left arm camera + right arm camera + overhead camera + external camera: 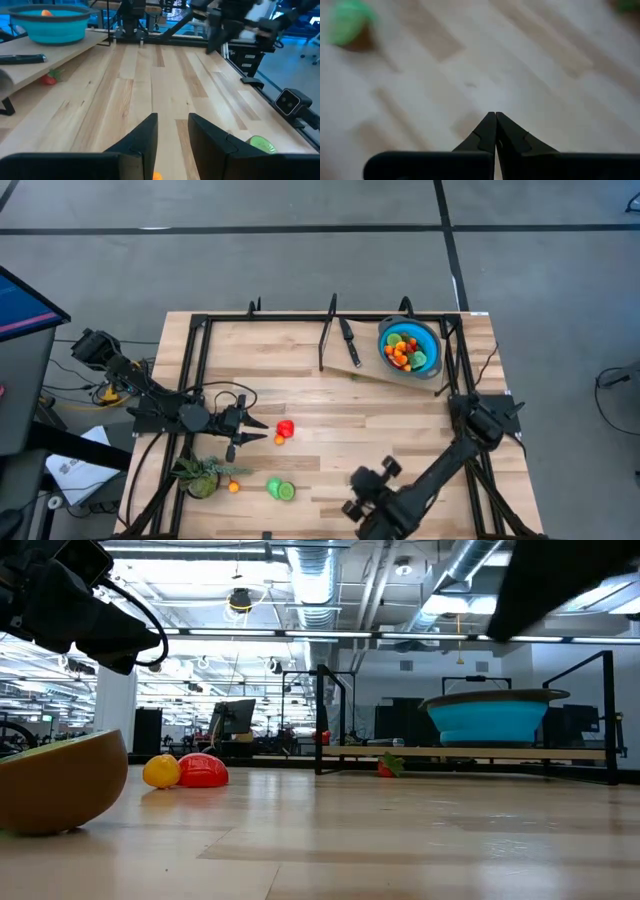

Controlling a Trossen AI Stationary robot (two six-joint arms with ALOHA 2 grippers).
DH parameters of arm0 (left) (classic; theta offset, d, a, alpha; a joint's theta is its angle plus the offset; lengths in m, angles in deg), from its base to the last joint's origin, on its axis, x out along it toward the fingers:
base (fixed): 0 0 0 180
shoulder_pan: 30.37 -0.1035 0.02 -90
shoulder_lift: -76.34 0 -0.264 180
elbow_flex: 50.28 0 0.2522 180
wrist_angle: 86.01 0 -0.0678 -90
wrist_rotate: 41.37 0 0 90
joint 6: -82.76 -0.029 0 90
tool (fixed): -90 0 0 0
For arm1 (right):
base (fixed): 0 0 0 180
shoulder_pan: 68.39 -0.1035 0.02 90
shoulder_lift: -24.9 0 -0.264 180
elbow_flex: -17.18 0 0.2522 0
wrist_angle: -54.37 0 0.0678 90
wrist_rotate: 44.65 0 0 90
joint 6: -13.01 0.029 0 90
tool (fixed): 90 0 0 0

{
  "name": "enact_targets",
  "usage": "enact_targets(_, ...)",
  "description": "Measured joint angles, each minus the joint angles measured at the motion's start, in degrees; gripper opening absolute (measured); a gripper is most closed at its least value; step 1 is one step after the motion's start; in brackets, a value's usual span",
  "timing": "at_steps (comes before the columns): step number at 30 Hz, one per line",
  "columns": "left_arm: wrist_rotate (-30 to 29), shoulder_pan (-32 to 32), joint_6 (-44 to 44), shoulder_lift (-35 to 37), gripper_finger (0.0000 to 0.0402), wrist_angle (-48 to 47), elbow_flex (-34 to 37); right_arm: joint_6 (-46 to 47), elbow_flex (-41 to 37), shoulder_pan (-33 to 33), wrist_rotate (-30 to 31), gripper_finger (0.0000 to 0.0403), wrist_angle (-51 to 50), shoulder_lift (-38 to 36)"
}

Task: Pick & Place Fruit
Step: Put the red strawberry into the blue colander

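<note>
Left gripper (247, 428): jaws apart, empty, aimed three o'clock at small red toy fruit (286, 428).
Right gripper (495, 118): pressed together, moving.

Left hand (262, 428): bare counter (400, 430) is lying open farther ahead of its fingers toward the right side. A red fruit (286, 428) and an orange fruit (279, 440) are sitting just beyond its fingertips, below its straight path. The leafy plant (200, 475) is standing close beside it. The raised board (365, 360) with blue bowl (410, 346) is blocking the far corner.
</note>
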Motion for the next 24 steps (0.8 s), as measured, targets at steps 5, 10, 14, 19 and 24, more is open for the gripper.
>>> enact_targets(5,0.01,0.00,-0.31,0.01,0.0103,0.00,0.00,0.18,-8.77,1.87,3.61,0.0000,0.76,-4.19)
enact_targets(10,-0.01,-0.02,-1.01,0.01,0.0103,0.04,0.00,-7.23,-30.21,3.81,3.66,0.0000,28.21,-14.66)
enact_targets(14,-0.02,-0.02,-1.88,0.01,0.0103,0.08,0.00,-15.44,-47.00,6.19,6.28,0.0000,52.80,-22.89)
enact_targets(19,-0.03,-0.01,-1.98,0.01,0.0103,0.11,0.00,-26.42,-59.87,11.75,6.53,0.0000,68.22,-27.27)
enact_targets(24,-3.22,-0.02,-3.23,0.01,0.0103,0.15,-0.02,-25.20,-64.55,19.44,6.23,0.0000,72.72,-26.13)
